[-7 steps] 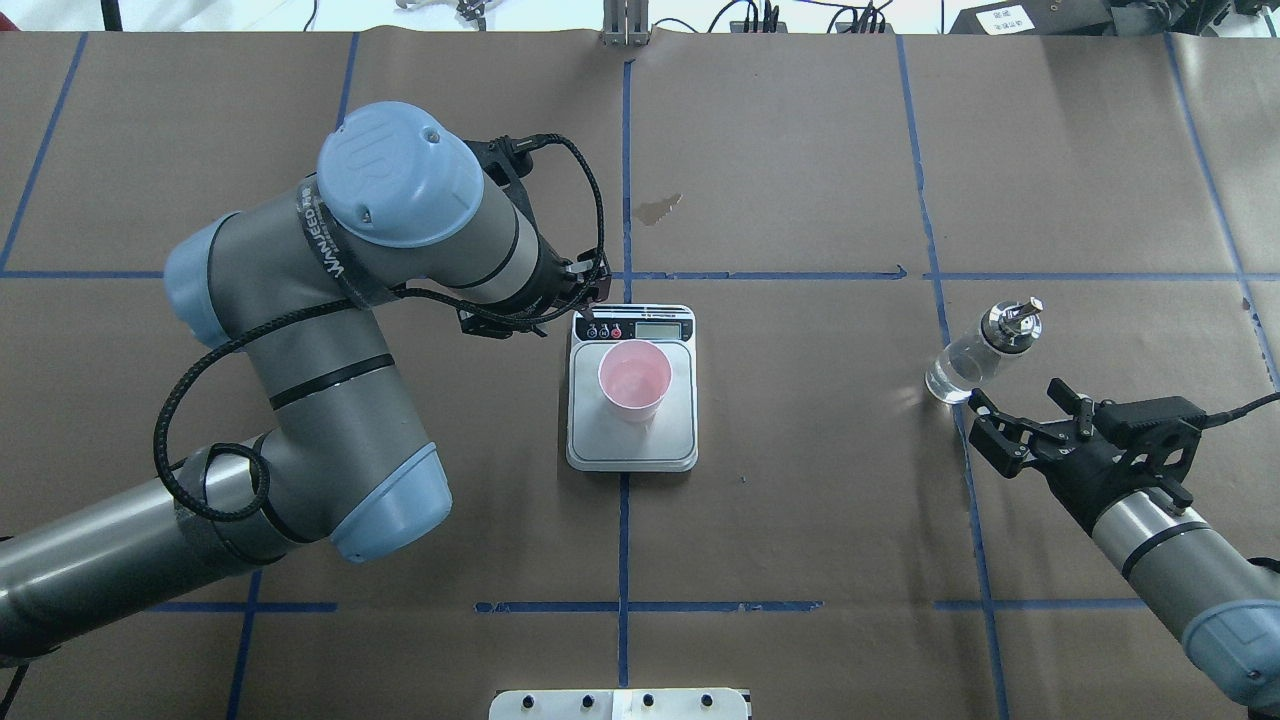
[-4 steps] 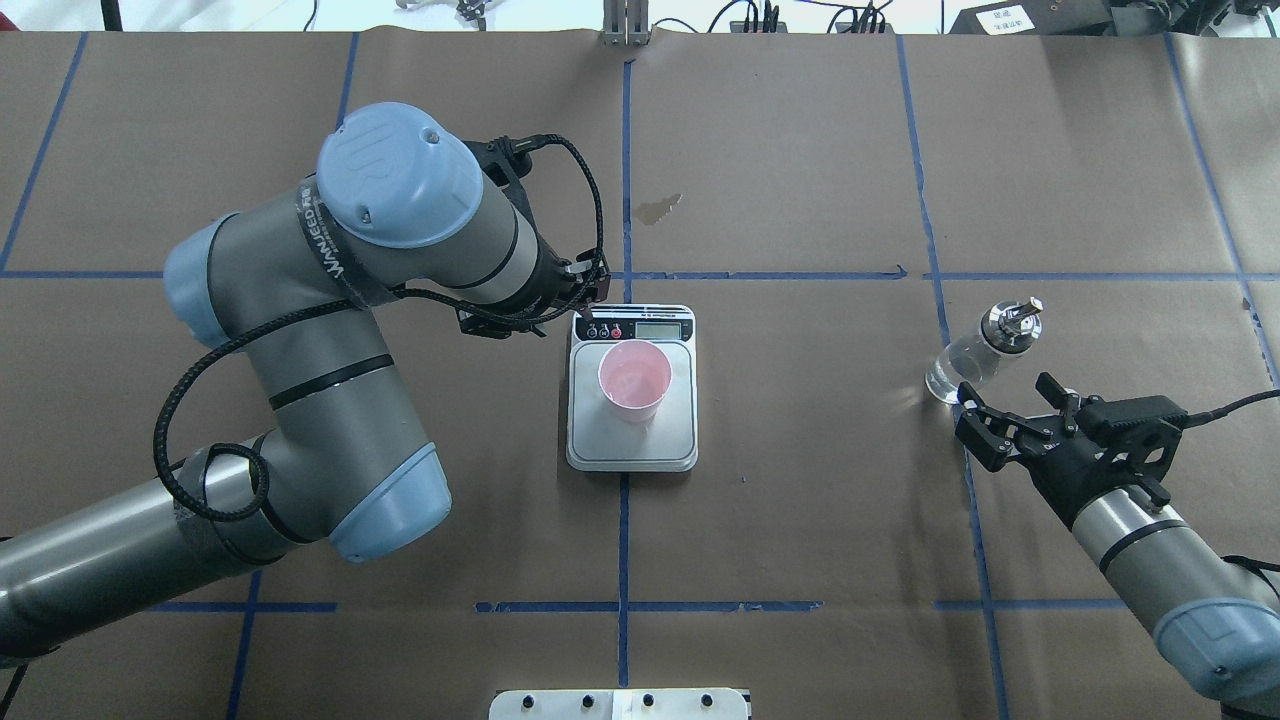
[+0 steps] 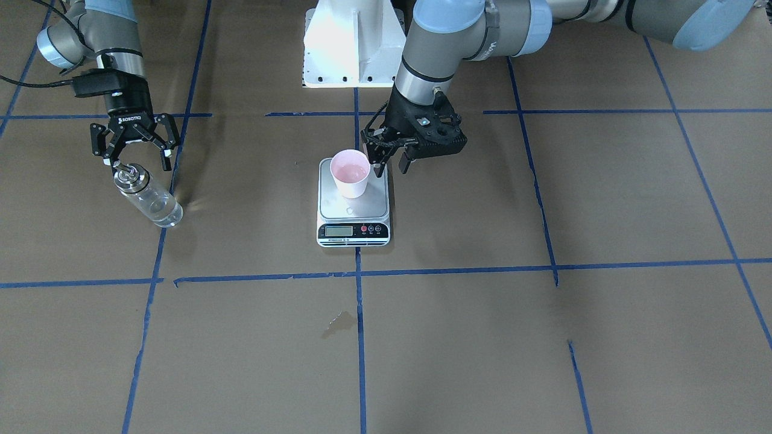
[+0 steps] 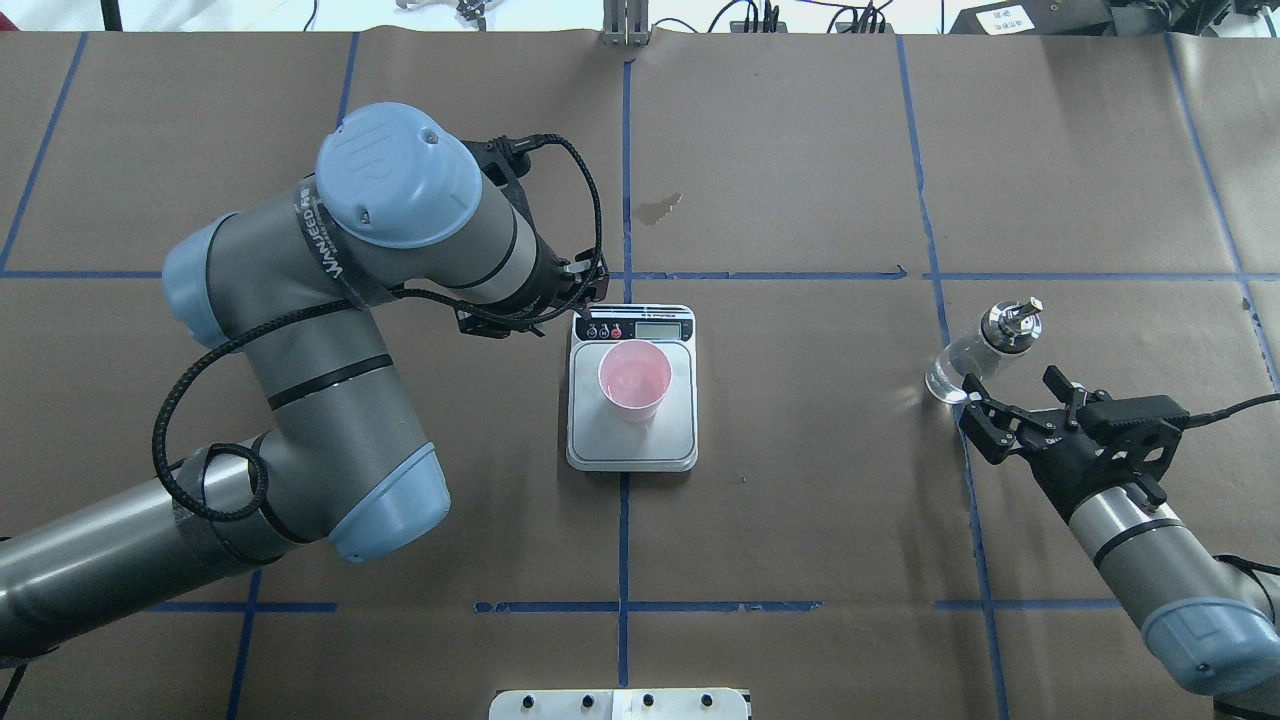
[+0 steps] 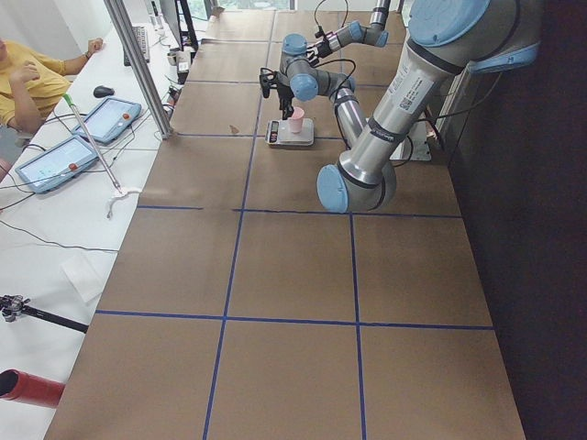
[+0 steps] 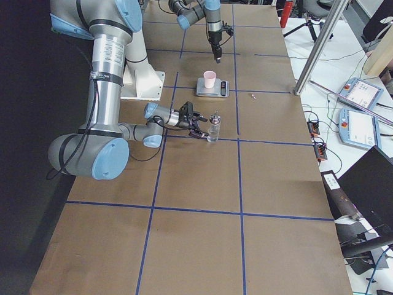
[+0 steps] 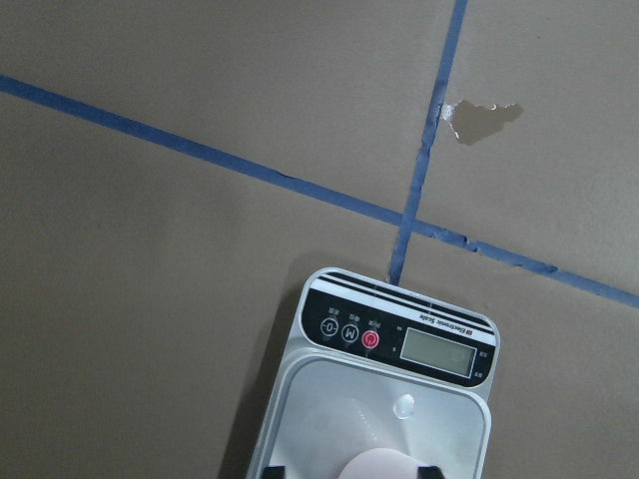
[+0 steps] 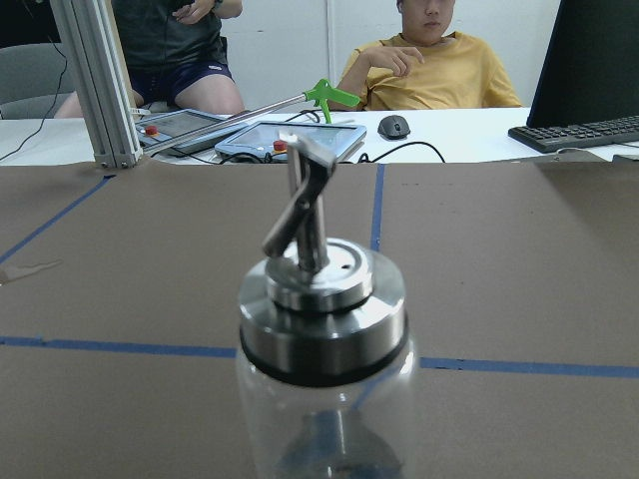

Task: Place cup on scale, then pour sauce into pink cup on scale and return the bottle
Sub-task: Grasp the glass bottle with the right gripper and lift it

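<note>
The pink cup (image 4: 634, 378) stands upright on the scale (image 4: 600, 445) at the table's middle. In the front view the cup (image 3: 350, 173) sits on the rear half of the scale (image 3: 353, 211). My left gripper (image 3: 391, 167) hangs open just beside the cup, off its rim, holding nothing. The glass bottle (image 4: 975, 355) with clear sauce stands far to the right on the table. My right gripper (image 4: 1008, 393) is open just in front of it, fingers apart from the glass. The right wrist view shows the bottle (image 8: 324, 329) close up, dead ahead.
A torn patch (image 4: 657, 208) marks the brown paper beyond the scale. The white robot base (image 3: 353, 42) stands at the near edge. People sit at a side desk with tablets (image 8: 290, 135) beyond the far edge. A metal post (image 6: 319, 43) rises there.
My right gripper has crept forward toward the bottle and swung a little, still open. The left arm, cup, scale and bottle have not moved.
</note>
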`<state>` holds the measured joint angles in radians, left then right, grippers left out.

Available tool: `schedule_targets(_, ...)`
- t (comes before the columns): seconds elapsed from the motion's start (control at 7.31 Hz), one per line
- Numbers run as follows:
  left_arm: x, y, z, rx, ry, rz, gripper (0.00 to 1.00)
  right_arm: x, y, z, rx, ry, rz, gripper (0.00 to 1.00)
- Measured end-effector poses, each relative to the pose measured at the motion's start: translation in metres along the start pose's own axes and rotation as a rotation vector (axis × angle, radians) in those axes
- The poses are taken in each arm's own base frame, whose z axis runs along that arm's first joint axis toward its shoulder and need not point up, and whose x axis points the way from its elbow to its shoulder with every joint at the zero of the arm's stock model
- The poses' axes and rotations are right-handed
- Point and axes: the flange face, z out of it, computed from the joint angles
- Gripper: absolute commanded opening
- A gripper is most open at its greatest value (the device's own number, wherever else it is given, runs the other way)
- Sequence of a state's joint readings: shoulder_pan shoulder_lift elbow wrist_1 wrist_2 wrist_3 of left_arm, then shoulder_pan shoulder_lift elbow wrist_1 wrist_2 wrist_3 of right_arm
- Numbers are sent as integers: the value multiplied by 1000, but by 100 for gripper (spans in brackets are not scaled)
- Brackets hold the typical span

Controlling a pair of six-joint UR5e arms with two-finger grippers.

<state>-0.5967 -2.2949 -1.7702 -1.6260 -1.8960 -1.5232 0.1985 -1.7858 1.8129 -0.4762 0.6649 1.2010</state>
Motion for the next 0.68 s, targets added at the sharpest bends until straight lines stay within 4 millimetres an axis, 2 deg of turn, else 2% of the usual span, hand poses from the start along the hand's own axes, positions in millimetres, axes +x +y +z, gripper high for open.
schedule_targets(0.68,-1,0,1,0,-3,-1,54,-4,6,9,15,15,-6,98)
